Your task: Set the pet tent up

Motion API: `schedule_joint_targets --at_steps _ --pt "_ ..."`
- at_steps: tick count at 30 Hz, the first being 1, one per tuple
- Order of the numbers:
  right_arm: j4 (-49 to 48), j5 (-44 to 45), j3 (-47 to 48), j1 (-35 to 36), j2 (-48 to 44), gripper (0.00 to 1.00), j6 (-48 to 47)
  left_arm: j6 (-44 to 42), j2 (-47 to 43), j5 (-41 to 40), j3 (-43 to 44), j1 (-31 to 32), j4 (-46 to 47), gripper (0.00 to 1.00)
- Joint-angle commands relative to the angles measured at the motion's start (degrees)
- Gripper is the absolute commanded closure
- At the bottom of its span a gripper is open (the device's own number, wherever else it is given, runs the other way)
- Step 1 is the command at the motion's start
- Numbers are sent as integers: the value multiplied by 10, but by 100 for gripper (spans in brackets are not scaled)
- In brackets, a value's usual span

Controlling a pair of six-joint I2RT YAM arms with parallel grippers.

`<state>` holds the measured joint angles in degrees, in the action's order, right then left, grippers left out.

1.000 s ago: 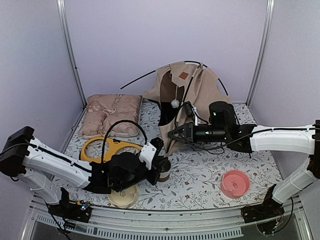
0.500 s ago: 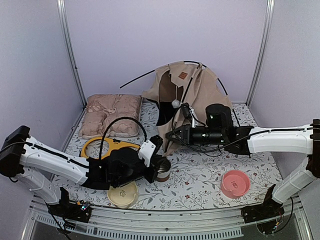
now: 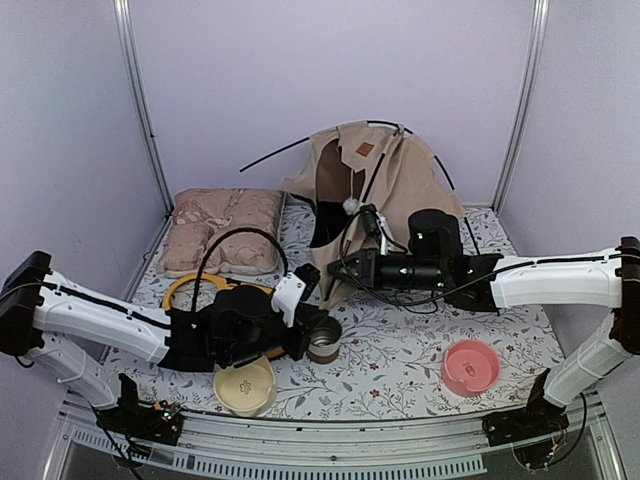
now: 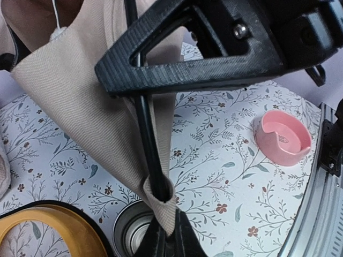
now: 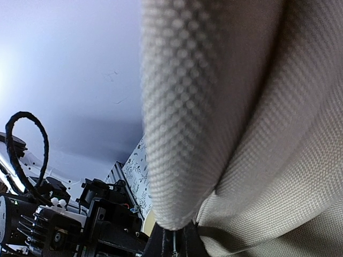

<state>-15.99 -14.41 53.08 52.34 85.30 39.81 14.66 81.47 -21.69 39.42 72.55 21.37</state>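
Both my arms have drifted leftward over the past second: my left hand has drawn back from the tin can, and my right hand has slid a little further across the front of the tent. My left hand is pinched on the tent's bottom corner, where the black pole runs into a cloth loop, well above the bench and just beside the can. My right hand is clamped on a fold of tent cloth higher up, close to that same pole. The tent stands half raised at the back of the bench, right of the cushion, with thin poles arching over its top. A pink bowl sits well apart near my right arm, and a yellow ring lies by my left
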Motion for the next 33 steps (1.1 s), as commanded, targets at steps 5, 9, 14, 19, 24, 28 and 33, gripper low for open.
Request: schedule_joint_targets --at_steps 5,9,14,19,24,28,33 --pt "23 62 7 -8 17 100 -2 5 -22 48 32 -10 28 88" --pt "25 62 10 -8 14 100 -4 8 -23 47 34 -13 28 80" --pt "25 63 15 -8 13 100 -5 12 -24 33 33 -15 18 76" --pt "30 69 28 -8 14 100 -8 36 -28 -2 32 -24 -20 80" --pt "35 67 44 -8 21 100 -13 42 -23 -4 28 -34 -33 80" --pt "38 62 50 -8 27 100 -12 37 -5 -1 38 -36 -36 80" --pt "38 61 51 -8 26 100 -10 28 29 -7 70 -40 -47 75"
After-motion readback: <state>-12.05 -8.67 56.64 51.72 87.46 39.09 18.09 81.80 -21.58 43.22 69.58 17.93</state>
